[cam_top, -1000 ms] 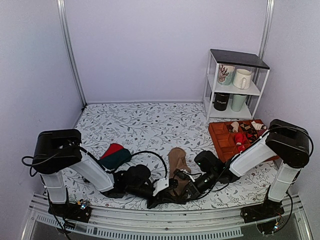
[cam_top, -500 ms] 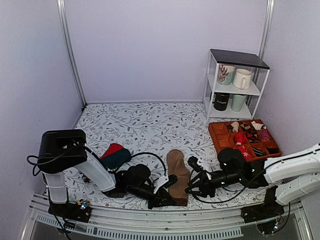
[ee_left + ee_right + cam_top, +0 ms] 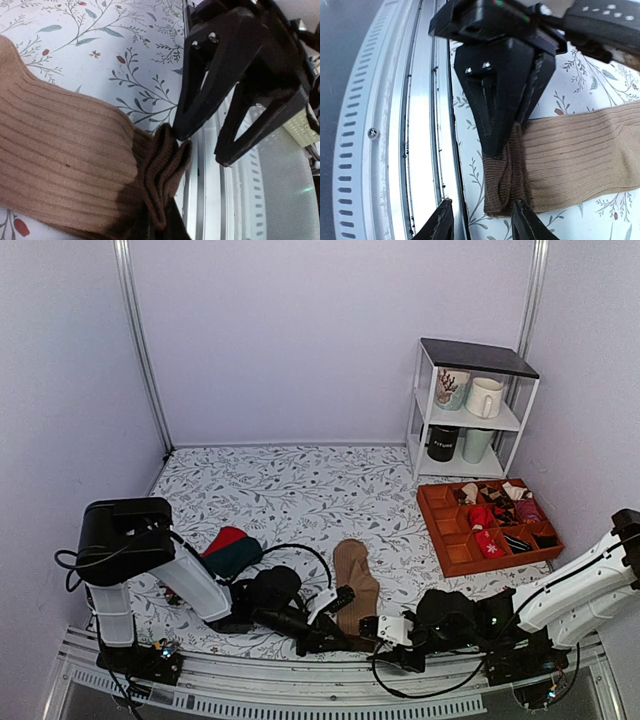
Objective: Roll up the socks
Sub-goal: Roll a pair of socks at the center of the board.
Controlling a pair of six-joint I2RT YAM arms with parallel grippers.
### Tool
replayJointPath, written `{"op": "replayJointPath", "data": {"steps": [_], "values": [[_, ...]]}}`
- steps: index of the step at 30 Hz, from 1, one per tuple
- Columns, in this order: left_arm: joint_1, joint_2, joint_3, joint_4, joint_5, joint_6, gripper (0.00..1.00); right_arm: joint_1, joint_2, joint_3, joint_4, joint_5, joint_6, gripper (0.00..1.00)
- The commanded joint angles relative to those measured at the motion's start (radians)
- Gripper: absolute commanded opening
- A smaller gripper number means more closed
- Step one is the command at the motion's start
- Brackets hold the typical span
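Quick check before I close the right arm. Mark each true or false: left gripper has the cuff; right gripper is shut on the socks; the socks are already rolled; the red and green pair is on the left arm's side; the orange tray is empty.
1. The left gripper pinches the cuff of the tan socks. True.
2. The right gripper is shut on them. False: its fingers stand open at the cuff.
3. The socks are already rolled. False: they lie as a flat strip, only the cuff bunched.
4. The red and dark green socks lie on the left arm's side of the tan socks. True.
5. The orange tray is empty. False: small rolled socks fill several compartments.
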Motion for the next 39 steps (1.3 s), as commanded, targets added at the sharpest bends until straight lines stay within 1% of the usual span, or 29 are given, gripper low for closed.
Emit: {"op": "replayJointPath", "data": {"steps": [1,8,15,18,23,25,27,29,30,31,33,36,37,39], "values": [[0.007,0.084,-0.052,-0.229,0.012,-0.037,0.0,0.026,0.036,0.029,0.073,0.099,-0.045,0.41],[0.01,0.094,-0.052,-0.219,0.012,-0.035,0.0,0.027,0.049,0.03,0.08,0.098,-0.047,0.41],[0.011,0.106,-0.055,-0.208,0.019,-0.035,0.0,0.028,0.141,0.056,0.089,0.074,-0.024,0.41],[0.013,0.104,-0.057,-0.206,0.019,-0.035,0.0,0.027,0.185,0.068,0.091,0.094,-0.005,0.38],[0.013,0.104,-0.062,-0.203,0.018,-0.034,0.0,0.028,0.244,0.109,0.029,0.089,0.048,0.28],[0.014,0.105,-0.061,-0.199,0.016,-0.034,0.0,0.027,0.26,0.121,0.003,0.096,0.083,0.22],[0.015,0.098,-0.06,-0.196,0.008,-0.033,0.0,0.024,0.263,0.123,-0.013,0.097,0.139,0.14],[0.014,0.073,-0.068,-0.188,-0.02,-0.021,0.0,0.009,0.251,0.12,-0.032,0.059,0.194,0.09],[0.013,0.053,-0.076,-0.183,-0.042,-0.012,0.05,-0.002,0.238,0.112,-0.038,0.033,0.218,0.09],[0.014,0.025,-0.083,-0.182,-0.083,0.0,0.17,-0.017,0.225,0.104,-0.045,0.005,0.252,0.09],[0.01,-0.058,-0.092,-0.182,-0.147,0.039,0.32,-0.053,0.205,0.077,-0.042,-0.073,0.316,0.08],[-0.013,-0.168,-0.112,-0.155,-0.274,0.127,0.44,-0.121,0.208,0.054,-0.033,-0.201,0.404,0.08],[-0.033,-0.203,-0.125,-0.135,-0.317,0.183,0.47,-0.151,0.22,0.051,-0.031,-0.242,0.43,0.08],[-0.076,-0.261,-0.147,-0.08,-0.408,0.282,0.49,-0.194,0.261,0.056,-0.031,-0.329,0.479,0.08]]}}
